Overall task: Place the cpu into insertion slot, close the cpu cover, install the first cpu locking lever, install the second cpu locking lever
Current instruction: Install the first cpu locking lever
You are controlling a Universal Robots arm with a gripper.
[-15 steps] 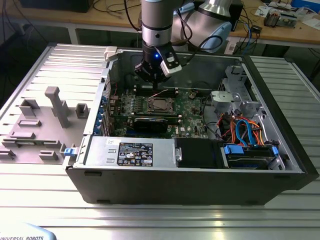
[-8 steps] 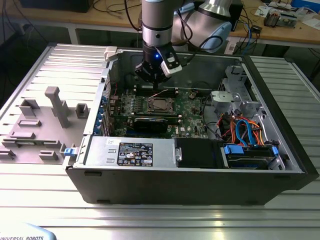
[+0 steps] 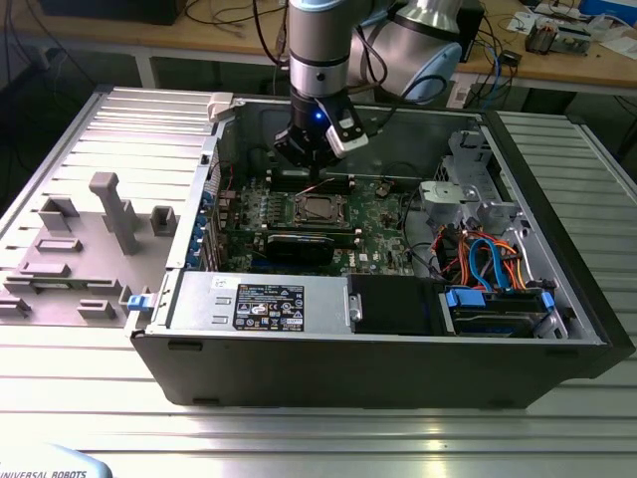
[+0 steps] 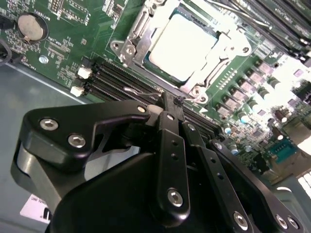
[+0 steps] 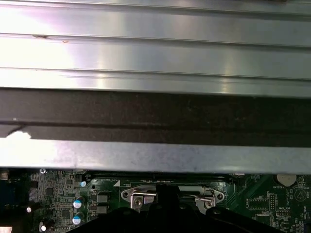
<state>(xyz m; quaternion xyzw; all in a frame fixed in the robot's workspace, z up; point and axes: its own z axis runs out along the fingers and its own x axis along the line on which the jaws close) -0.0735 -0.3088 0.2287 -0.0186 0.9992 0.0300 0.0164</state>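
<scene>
We see the pincer [image 4: 171, 99] with its two black fingers [image 4: 171, 145] drawn narrow, nearly together, their tips down at a thin wire lever [image 4: 141, 91] lying just beside the insertion slot [image 4: 187, 46]; whether the tips actually grip the wire we cannot tell. In the exterior view the pincer [image 3: 317, 171] hangs over the far edge of the socket, inside the open computer case [image 3: 557, 299].

The cpu [image 4: 182, 43] sits in the insertion slot, its dull silver top showing through the window of the cpu cover [image 4: 146, 29], which lies flat over it. Long black memory slots [image 4: 112, 80] run close along the pincer's side of the socket and more run on the opposite side, so room at the socket is tight. A coin cell [image 4: 31, 26] sits well apart on the green motherboard [image 4: 63, 58].

In the first wrist view the case wall [image 5: 155, 155] rises close behind the board. In the exterior view we find the case holding a black graphics card [image 3: 299, 245] near the socket, a grey power supply [image 3: 259, 302] with a printed label we cannot read, and a drive bay [image 3: 498, 309] with blue and orange cables [image 3: 478, 259] at the exterior view's right. The case lies on a ribbed metal table [image 3: 318, 428], with grey fixtures [image 3: 109, 214] at the exterior view's left.
</scene>
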